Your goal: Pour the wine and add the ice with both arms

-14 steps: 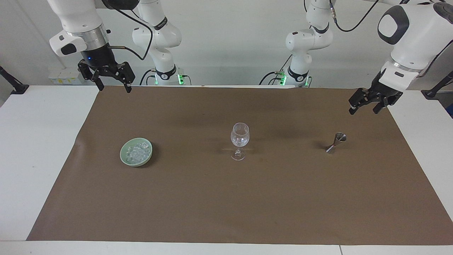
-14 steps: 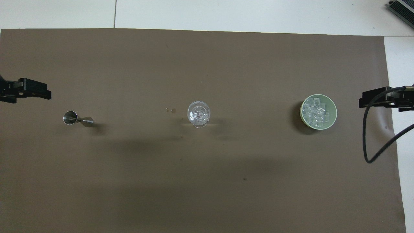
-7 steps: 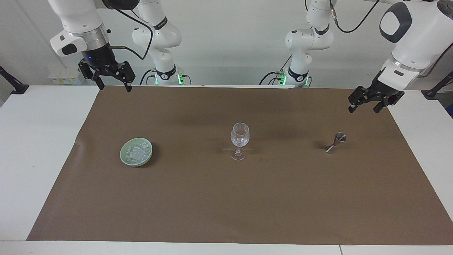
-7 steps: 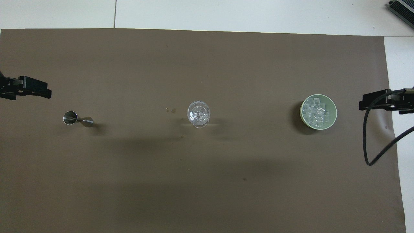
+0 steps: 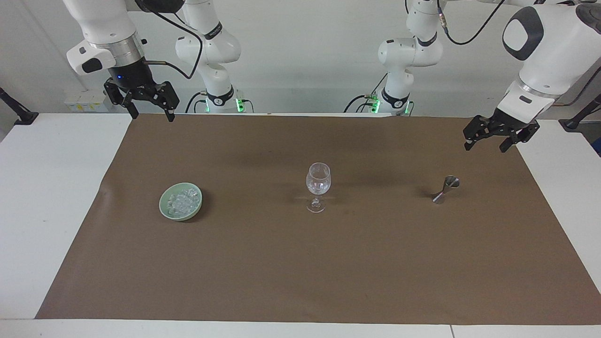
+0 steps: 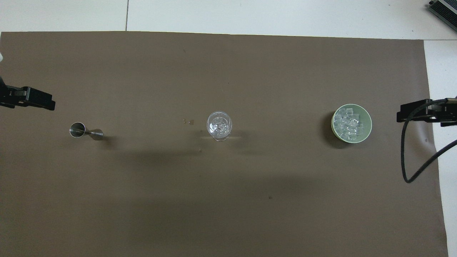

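A clear stemmed wine glass (image 5: 318, 185) (image 6: 219, 125) stands upright mid-mat. Toward the right arm's end, a pale green bowl (image 5: 188, 216) (image 6: 368, 117) holds a heap of ice (image 5: 183, 202) (image 6: 348, 123). A small steel jigger (image 5: 446, 188) (image 6: 85, 131) stands toward the left arm's end. My right gripper (image 5: 151, 116) (image 6: 417, 113) hangs open and empty over the mat's edge by its base. My left gripper (image 5: 486, 147) (image 6: 35, 101) hangs open and empty over the mat's edge, above and beside the jigger. No wine bottle is in view.
A brown mat (image 5: 300, 272) covers most of the white table (image 5: 47, 211). A black cable (image 6: 405, 157) loops down from the right wrist. A few tiny specks (image 6: 188, 121) lie on the mat beside the glass.
Both grippers shifted only slightly while staying open; the left wrist turned a little. Glass, bowl and jigger have not moved.
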